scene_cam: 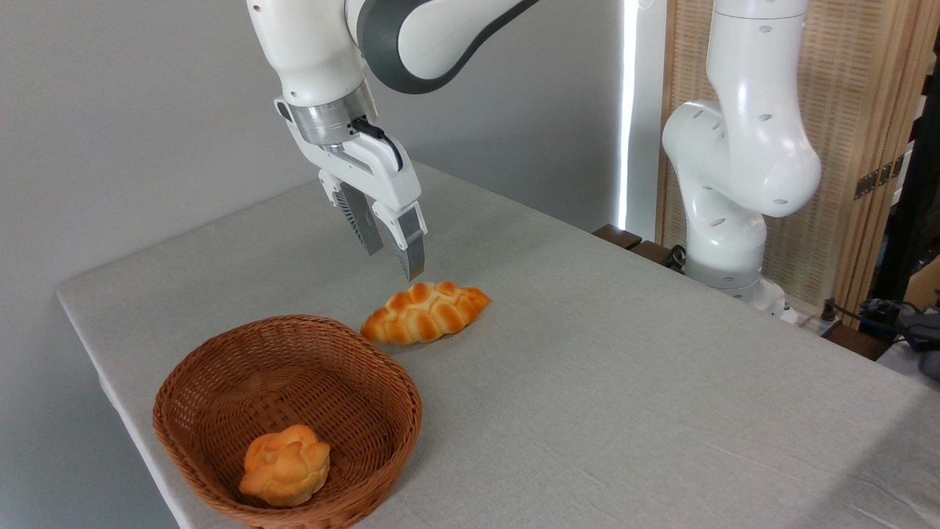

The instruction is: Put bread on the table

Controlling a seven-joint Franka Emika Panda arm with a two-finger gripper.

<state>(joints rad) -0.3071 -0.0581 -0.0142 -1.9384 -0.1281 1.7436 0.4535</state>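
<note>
The bread (426, 312), a long braided golden-orange loaf with tapered ends, lies flat on the light grey table (624, 382) just beyond the wicker basket's far rim. My gripper (395, 263) hangs just above the loaf's upper edge, apart from it. Its two fingers are spread with nothing between them, so it is open. The loaf is fully in sight.
A brown wicker basket (220, 382) stands at the front left near the table's edge, with a small round knotted bun (285, 466) inside. The arm's white base (734, 220) rises at the table's far right side. A grey wall lies behind.
</note>
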